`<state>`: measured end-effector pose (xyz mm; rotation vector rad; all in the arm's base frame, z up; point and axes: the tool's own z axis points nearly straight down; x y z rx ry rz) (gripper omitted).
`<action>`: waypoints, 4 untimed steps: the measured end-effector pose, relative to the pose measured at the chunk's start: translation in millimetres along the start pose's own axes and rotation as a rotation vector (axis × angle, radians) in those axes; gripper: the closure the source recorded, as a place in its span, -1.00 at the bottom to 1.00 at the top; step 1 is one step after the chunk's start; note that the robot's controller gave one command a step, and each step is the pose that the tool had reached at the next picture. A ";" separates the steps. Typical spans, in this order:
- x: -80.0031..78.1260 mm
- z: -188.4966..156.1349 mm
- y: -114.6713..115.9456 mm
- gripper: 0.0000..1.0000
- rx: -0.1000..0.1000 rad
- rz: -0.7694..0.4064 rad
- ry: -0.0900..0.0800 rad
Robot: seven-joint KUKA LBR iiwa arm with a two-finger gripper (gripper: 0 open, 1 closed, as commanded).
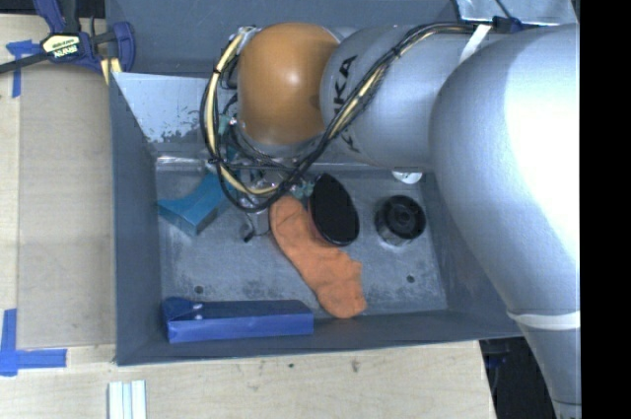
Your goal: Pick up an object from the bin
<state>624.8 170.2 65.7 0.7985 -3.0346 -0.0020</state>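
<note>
- The gripper [252, 216] is hanging low over the floor of the grey bin [133, 240], directly beneath the arm's rounded orange cover [281, 82], with looping cables crowding around it.
- Whether it is released or clenched I cannot tell, since the cover and cables are hiding most of it; nothing is showing inside its grasp.
- Its tip is sitting down near the bare bin floor, in the gap between two things, and whether it is touching either I cannot tell.
- Closest to it is the orange cloth [320, 267], a soft, rumpled, sock-like strip. The upper end is lying just beside the gripper on the arm's side, and the rest is trailing away from it toward the bin's near wall.
- On the gripper's opposite side, near it but apart, a teal block [194, 207] is lying tilted on the floor.
- Beyond the cloth, farther toward the arm, a black oval thing [333, 208] is resting against the cloth's upper edge.
- Farther out again, well apart from the gripper, a black round knob [401, 218] is sitting alone.
- A long blue bar [240, 318] is lying flat along the near wall, well below the gripper.
- Counting: one orange cloth, one teal block, one black oval thing, one black round knob, one blue bar.
</note>
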 end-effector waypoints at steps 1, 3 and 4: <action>-6.8 -5.7 2.9 1.00 0.005 -0.087 -0.010; -7.1 -60.0 2.1 1.00 0.003 -0.087 -0.007; -7.1 -11.3 4.5 1.00 0.000 -0.125 0.001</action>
